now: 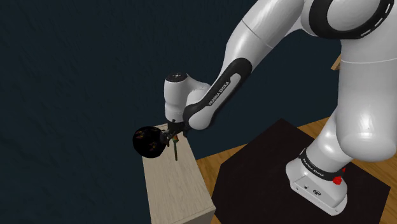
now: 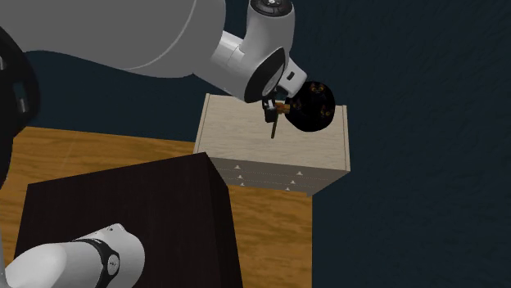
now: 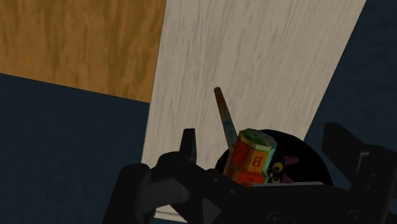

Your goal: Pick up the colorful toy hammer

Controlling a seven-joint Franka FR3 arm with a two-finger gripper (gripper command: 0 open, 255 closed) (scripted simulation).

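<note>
Colourful hammer (image 3: 253, 158) lies at end effector (image 1: 173, 135) near cabinet (image 1: 181, 188) corner.

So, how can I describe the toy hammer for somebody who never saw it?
Find the pale wooden cabinet. On its far end, at the gripper, is the hammer: thin handle, many-coloured head marked 8, unlike the round black toy beside it.

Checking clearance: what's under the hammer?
The pale cabinet top lies under the hammer. The spot beneath its head is covered by the head and a black round toy.
</note>
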